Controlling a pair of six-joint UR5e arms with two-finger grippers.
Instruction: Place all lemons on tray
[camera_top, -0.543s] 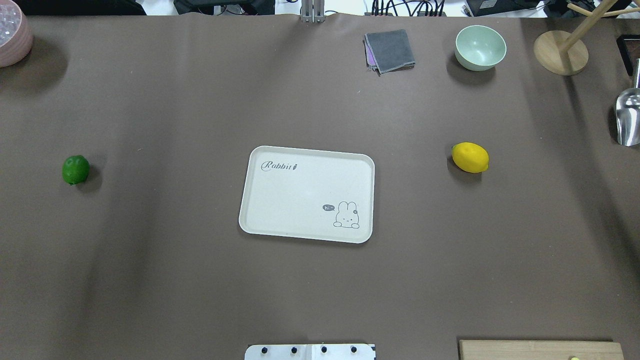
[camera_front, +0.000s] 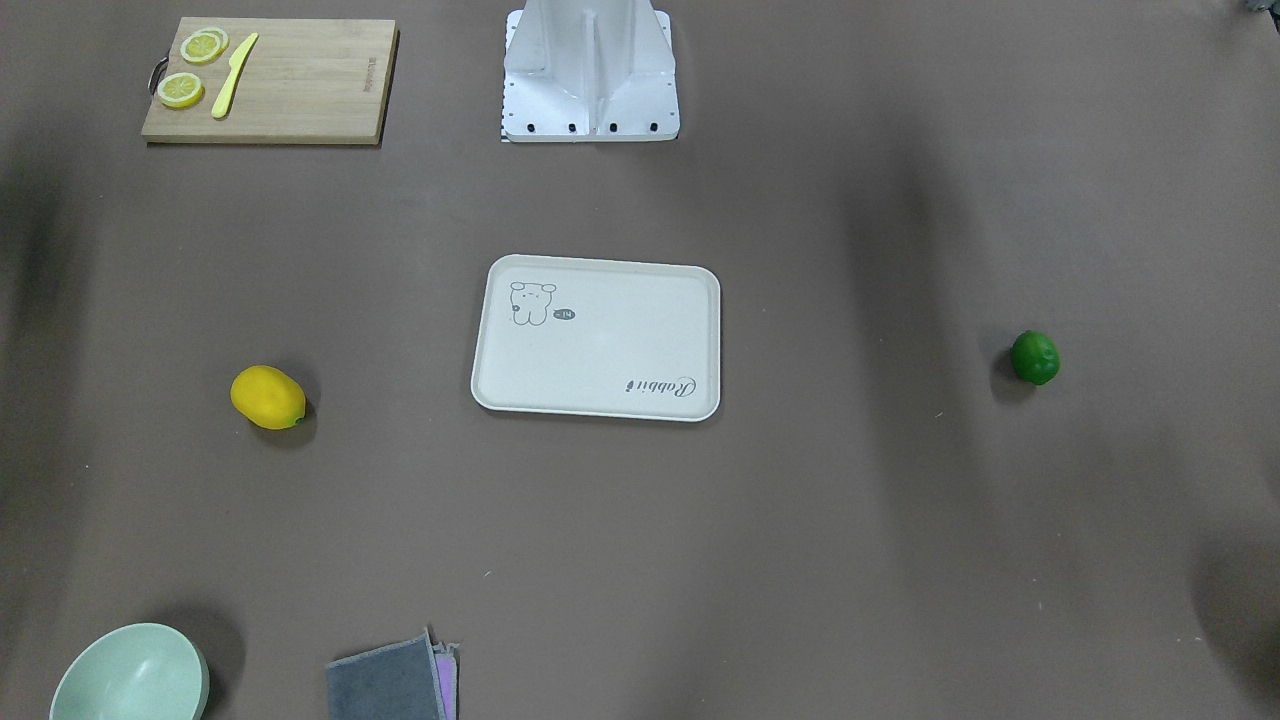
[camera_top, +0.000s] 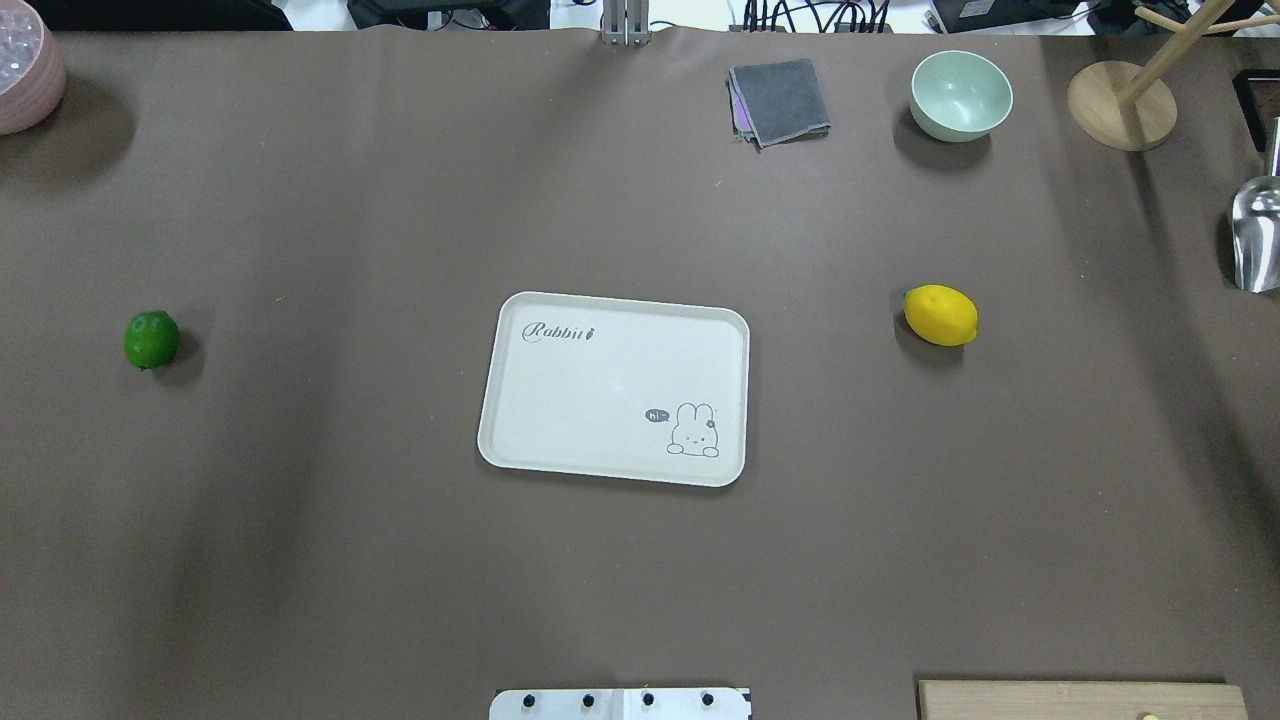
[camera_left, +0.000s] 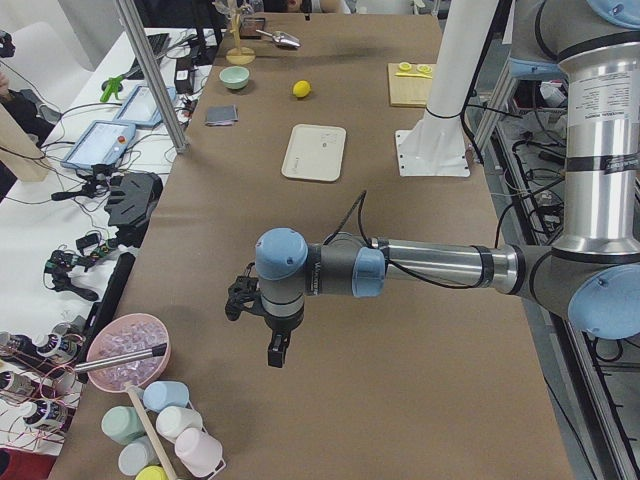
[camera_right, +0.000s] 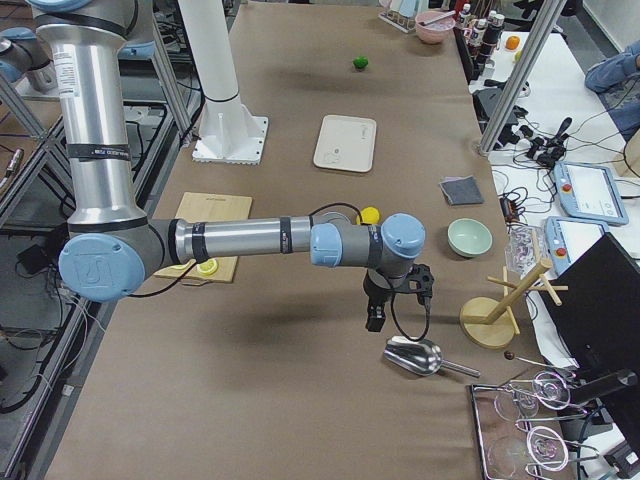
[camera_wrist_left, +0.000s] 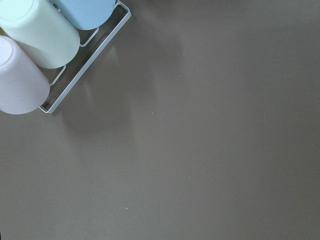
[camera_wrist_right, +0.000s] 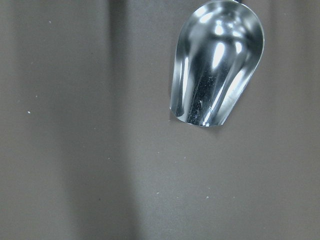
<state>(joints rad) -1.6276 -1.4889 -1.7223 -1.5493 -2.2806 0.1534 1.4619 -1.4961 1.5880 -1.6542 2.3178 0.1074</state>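
Note:
The bright yellow lemon (camera_top: 940, 315) lies on the brown table to the right of the tray (camera_top: 610, 390). The green lemon (camera_top: 152, 339) lies far to its left. The cream tray with the rabbit print holds nothing. In the front view the yellow lemon (camera_front: 268, 397) is on the left and the green lemon (camera_front: 1034, 357) on the right. My left gripper (camera_left: 275, 350) hangs above the table's left end, far from both lemons. My right gripper (camera_right: 375, 320) hangs at the right end above a metal scoop. I cannot tell whether either is open or shut.
A cutting board (camera_front: 270, 80) with lemon slices and a yellow knife sits near the robot base (camera_front: 590, 70). A green bowl (camera_top: 960, 95), and a grey cloth (camera_top: 780, 100) are at the back, right of the middle; a wooden stand (camera_top: 1120, 105) and the scoop (camera_wrist_right: 217, 62) are at the far right. Cups in a rack (camera_wrist_left: 35, 50) stand at the left end.

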